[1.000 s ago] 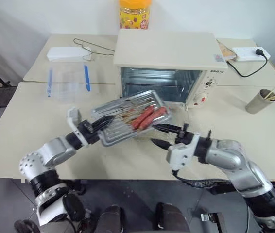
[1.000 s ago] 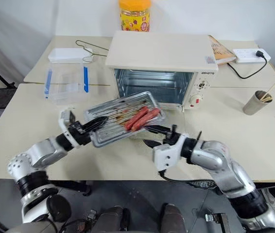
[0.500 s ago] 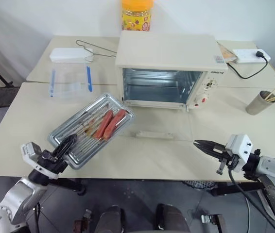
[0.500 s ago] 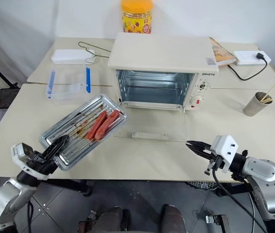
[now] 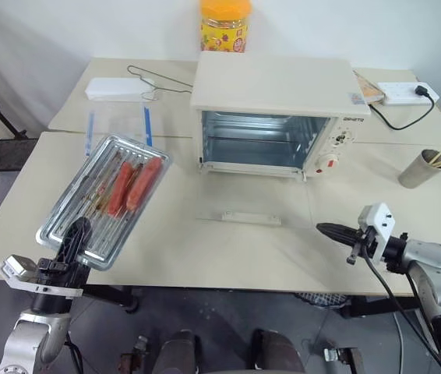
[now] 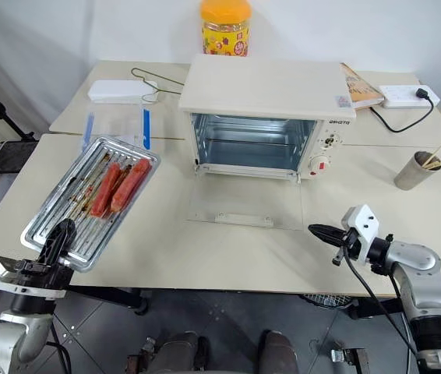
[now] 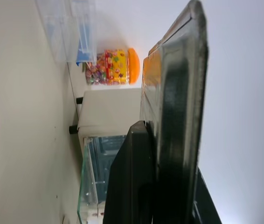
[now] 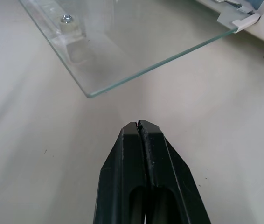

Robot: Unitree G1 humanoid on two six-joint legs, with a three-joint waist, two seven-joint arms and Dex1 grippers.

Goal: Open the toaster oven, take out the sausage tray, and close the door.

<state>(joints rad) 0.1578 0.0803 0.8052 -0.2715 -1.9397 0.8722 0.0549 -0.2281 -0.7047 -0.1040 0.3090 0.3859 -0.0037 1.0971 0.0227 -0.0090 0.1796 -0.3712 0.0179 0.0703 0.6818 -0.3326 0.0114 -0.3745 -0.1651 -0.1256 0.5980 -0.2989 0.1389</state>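
The toaster oven [image 5: 275, 109] stands at the middle of the table with its cavity bare. Its glass door [image 5: 248, 209] lies open and flat on the tabletop, bar handle [image 5: 250, 218] toward me. The sausage tray [image 5: 104, 199], shiny metal with a wire rack and two red sausages [image 5: 131, 185], is over the table's left front. My left gripper [image 5: 71, 238] is shut on the tray's near rim [image 7: 178, 93]. My right gripper [image 5: 326, 230] is shut and empty, just above the table off the door's front right corner [image 8: 91, 94].
A clear plastic box with blue clips [image 5: 115, 125] sits behind the tray. Further back are a white box [image 5: 115, 87] and a wire hanger [image 5: 154, 74]. An orange-lidded jar [image 5: 225, 15] stands behind the oven. A paper cup with sticks [image 5: 419, 167] and a power strip [image 5: 407, 93] are at the right.
My left arm has carried the tray from in front of the oven out to the left and back toward me. My right gripper has swung away to the right and shut.
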